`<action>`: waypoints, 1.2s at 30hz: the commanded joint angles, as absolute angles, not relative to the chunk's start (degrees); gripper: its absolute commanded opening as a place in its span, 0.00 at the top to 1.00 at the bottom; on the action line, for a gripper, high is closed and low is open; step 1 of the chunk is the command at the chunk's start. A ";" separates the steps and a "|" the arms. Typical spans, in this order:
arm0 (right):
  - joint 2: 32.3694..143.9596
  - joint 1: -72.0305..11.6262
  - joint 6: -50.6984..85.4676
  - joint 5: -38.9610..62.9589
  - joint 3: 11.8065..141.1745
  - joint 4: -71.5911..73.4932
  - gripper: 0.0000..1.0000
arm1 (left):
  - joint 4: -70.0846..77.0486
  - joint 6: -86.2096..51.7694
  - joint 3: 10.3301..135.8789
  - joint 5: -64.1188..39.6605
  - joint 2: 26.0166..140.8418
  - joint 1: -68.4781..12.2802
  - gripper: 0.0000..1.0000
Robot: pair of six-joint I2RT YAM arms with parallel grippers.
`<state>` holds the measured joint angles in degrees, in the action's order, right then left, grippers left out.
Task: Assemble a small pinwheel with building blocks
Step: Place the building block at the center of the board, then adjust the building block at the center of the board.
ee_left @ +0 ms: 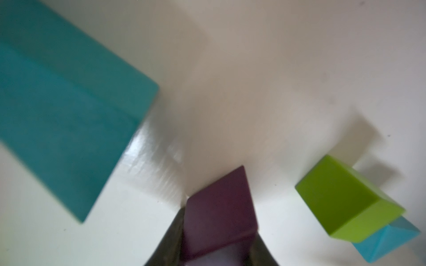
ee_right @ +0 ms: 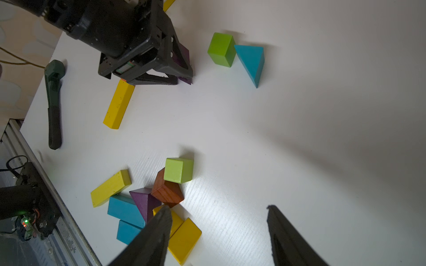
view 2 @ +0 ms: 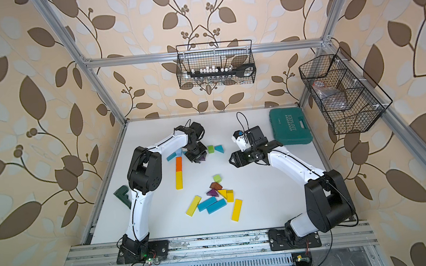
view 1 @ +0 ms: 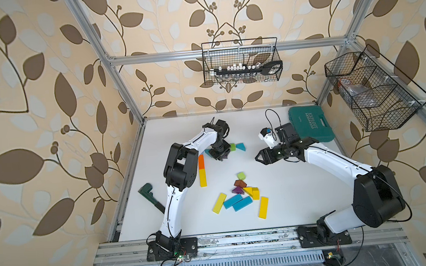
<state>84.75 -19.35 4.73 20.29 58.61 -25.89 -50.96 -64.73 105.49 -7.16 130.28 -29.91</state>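
Your left end effector [ee_right: 183,78] straddles the purple wedge [ee_left: 219,207] near a green cube [ee_left: 341,195], whether clamped you cannot tell; your right end effector [ee_right: 219,208] hovers empty, fingers apart.

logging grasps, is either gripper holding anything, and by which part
left gripper: purple block between its fingers, by opposite faces; whether gripped cannot be told. right gripper: open, empty

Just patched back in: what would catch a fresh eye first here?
First the left gripper, low near the back, a purple wedge between its jaws, beside a green cube. Then the bright loose pile of blocks in the middle, and the teal tool case in the far right corner.
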 commanded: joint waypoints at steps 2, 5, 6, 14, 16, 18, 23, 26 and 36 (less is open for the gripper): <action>83.89 -19.25 4.31 21.18 58.10 -25.93 0.32 | -51.70 -62.17 107.72 -9.71 129.66 -29.07 0.54; 82.85 -19.33 4.38 21.61 58.25 -25.76 0.32 | -51.56 -61.14 107.58 -9.67 126.86 -29.00 0.47; 82.55 -19.58 4.39 21.69 58.27 -25.75 0.32 | -51.76 -60.72 107.37 -9.62 125.56 -29.05 0.44; 82.97 -28.06 3.81 15.69 59.88 -25.38 0.38 | -49.82 -56.19 97.27 -9.27 106.73 -28.92 0.29; 84.80 -31.30 4.60 14.17 61.06 -24.80 0.42 | -49.69 -54.98 92.55 -8.87 99.98 -28.06 0.26; 88.25 -35.47 5.42 11.11 63.57 -25.38 0.46 | -49.80 -53.47 86.82 -8.96 92.35 -25.84 0.22; 99.50 -43.84 12.07 8.53 72.31 -25.35 0.54 | -52.05 -46.35 76.21 -8.73 74.90 -17.60 0.13; 107.59 -46.10 17.41 5.31 79.15 -26.89 0.57 | -56.99 -41.45 75.44 -5.60 69.87 -14.53 0.02; 126.45 -45.45 23.07 -0.32 99.08 -33.74 0.59 | -61.77 -33.12 74.49 -0.38 69.48 -11.36 0.01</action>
<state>123.79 -45.91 20.80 2.59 94.89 -30.20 -59.94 -37.69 74.83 -2.79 68.49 -12.12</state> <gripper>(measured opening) 0.414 0.988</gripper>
